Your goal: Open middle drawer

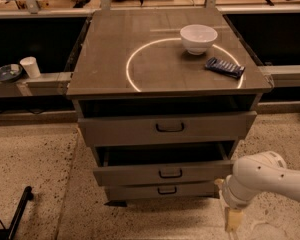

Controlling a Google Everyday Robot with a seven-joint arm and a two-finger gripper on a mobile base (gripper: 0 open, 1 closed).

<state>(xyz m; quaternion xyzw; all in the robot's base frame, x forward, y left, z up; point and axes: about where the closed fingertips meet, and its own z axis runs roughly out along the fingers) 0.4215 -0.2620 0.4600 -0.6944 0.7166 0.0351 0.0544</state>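
Speckled floor (30, 159); grey cabinet (115, 44) w/ lit ring (127, 69) on top; dark bays (40, 39) behind.

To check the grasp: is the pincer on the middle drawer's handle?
No, the pincer hangs low, right of the middle drawer, away from its handle.
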